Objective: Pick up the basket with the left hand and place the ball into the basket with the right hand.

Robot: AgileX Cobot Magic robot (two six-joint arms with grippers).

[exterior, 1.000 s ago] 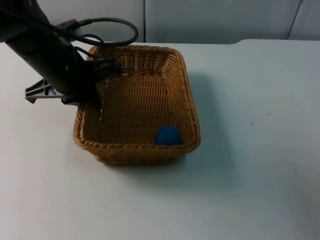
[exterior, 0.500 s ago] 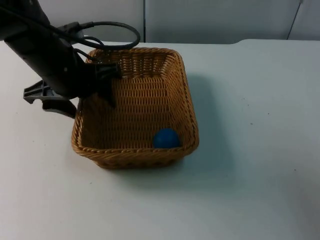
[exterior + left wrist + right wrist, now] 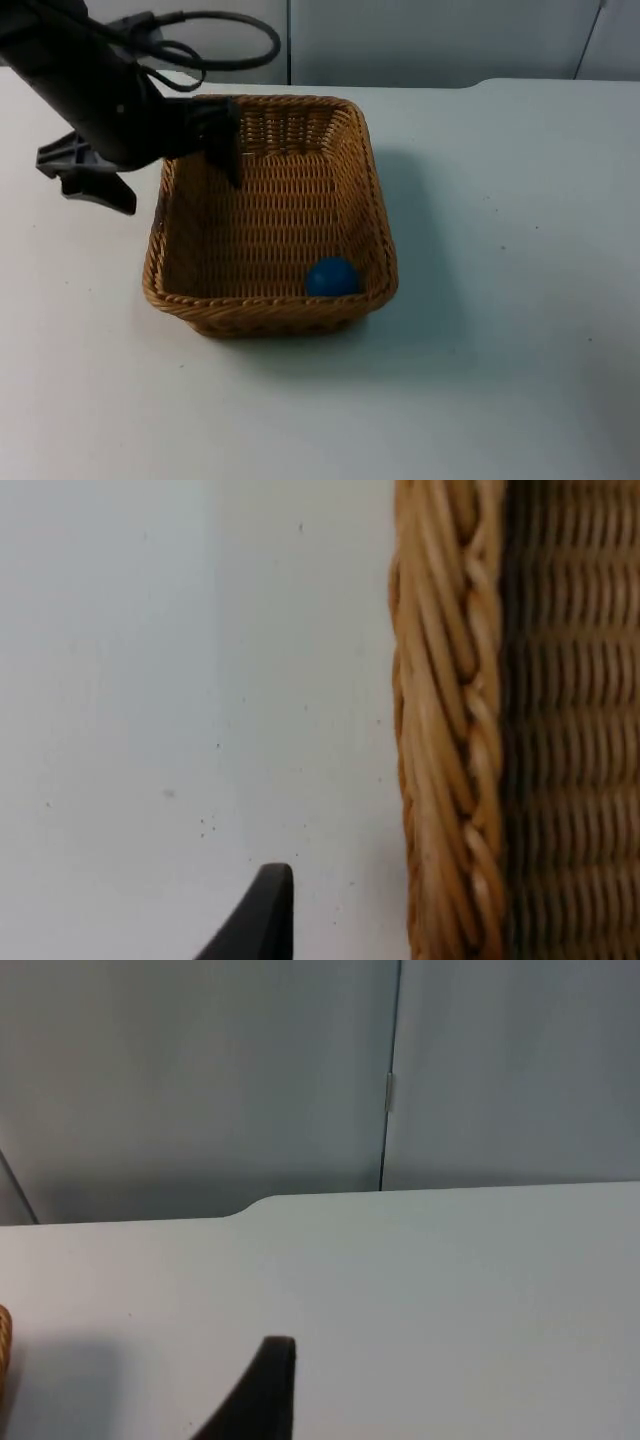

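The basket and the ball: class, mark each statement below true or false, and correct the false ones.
1. The blue ball lies inside the wicker basket. True.
2. The basket is tipped onto its side. False: it sits upright on the white table.
3. The left gripper is at the basket's left rim. True.
4. The ball rests against the basket's far wall. False: it lies by the near wall.
5. A second ball lies on the table. False: there is just one ball.
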